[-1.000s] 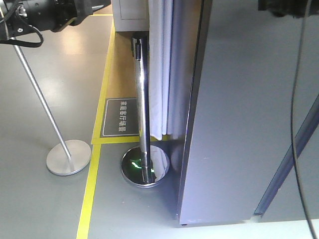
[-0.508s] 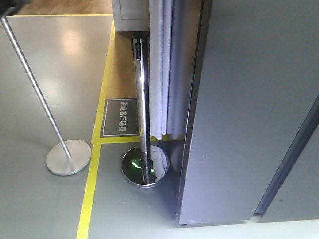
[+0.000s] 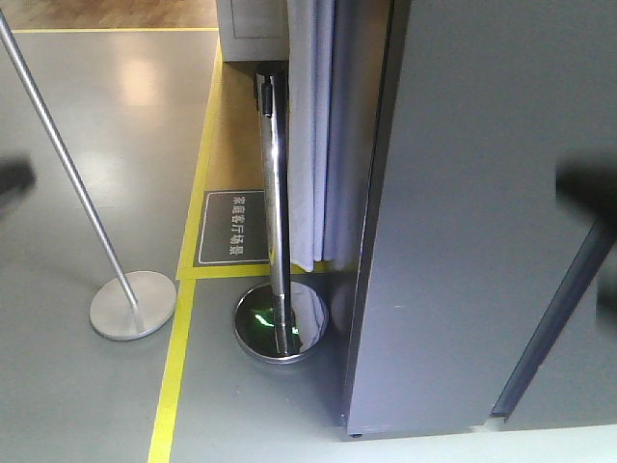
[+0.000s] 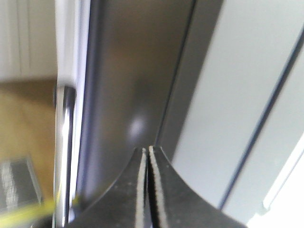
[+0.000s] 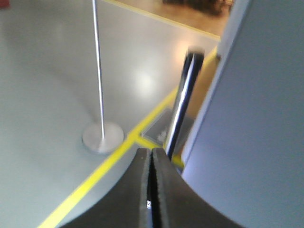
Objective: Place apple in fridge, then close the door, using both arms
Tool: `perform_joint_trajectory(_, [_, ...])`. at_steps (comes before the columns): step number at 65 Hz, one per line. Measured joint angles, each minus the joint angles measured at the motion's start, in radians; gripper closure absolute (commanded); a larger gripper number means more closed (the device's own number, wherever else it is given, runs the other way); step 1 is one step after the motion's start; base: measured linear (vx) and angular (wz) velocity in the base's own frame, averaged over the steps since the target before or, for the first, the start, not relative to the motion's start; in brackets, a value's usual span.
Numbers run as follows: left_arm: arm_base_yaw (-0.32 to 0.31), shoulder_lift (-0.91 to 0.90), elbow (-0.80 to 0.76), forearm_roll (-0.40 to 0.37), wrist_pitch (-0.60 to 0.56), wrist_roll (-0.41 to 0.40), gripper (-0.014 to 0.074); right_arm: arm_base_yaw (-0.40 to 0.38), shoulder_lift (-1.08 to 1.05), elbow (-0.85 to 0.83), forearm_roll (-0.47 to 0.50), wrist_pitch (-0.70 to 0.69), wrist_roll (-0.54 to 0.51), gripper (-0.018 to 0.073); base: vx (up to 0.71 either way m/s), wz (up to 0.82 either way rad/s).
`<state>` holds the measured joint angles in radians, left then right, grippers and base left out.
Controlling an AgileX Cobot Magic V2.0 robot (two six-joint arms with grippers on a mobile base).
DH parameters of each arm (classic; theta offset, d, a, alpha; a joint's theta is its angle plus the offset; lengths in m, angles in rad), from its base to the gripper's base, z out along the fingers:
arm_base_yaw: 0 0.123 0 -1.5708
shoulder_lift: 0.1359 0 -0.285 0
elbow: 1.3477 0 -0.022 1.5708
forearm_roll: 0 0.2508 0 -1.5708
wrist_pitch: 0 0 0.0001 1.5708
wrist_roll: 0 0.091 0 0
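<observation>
1. Along the right half of the front view stands the fridge (image 3: 482, 222), dark grey and tall, its base resting on the grey floor (image 3: 87, 386); the door (image 3: 569, 318) appears as a dark slanted edge at the far right, though how far it stands open cannot be told from here.
2. Just left of the fridge's front corner rises a polished chrome stanchion (image 3: 275, 193) on a round mirrored base, with white curtains (image 3: 308, 135) hanging behind it.
3. A second, matte grey post (image 3: 67, 183) leans from the upper left down to its disc base near the yellow floor line (image 3: 174, 376).
4. A dark floor sign (image 3: 234, 227) with white lettering lies between the two posts, inside the yellow border.
5. The left gripper (image 4: 146, 156) points at the fridge's dark side panel, its two black fingers pressed together with nothing between them.
6. The right gripper (image 5: 151, 159) faces the floor and the chrome post, fingers likewise closed and empty.
7. The apple appears in none of the three views.
8. Dark blurred shapes sit at the left and right edges of the front view; they are my own grippers.
</observation>
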<state>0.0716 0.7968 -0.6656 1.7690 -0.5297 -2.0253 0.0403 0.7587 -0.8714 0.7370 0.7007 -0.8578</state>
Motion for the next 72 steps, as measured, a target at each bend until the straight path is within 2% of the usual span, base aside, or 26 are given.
perform_joint_trajectory(12, [0.0, -0.177, 0.281, 0.0, 0.123, 0.0, 0.0605, 0.0, -0.242, 0.353, 0.003, -0.101, -0.016, 0.0562, 0.0, 0.0])
perform_joint_trajectory(23, [0.0, -0.276, 0.413, 0.0, 0.145, 0.0, 0.0604, 0.0, -0.371, 0.502, 0.004, -0.144, -0.023, 0.0562, 0.0, 0.0])
perform_joint_trajectory(45, [0.0, -0.308, 0.423, 0.0, 0.075, 0.0, 0.0605, 0.0, -0.416, 0.536, 0.016, -0.129, -0.024, 0.0562, 0.0, 0.0])
perform_joint_trajectory(72, [0.0, -0.308, 0.423, 0.0, 0.049, 0.0, 0.0605, 0.0, -0.416, 0.536, 0.017, -0.129, -0.024, 0.0562, 0.0, 0.0])
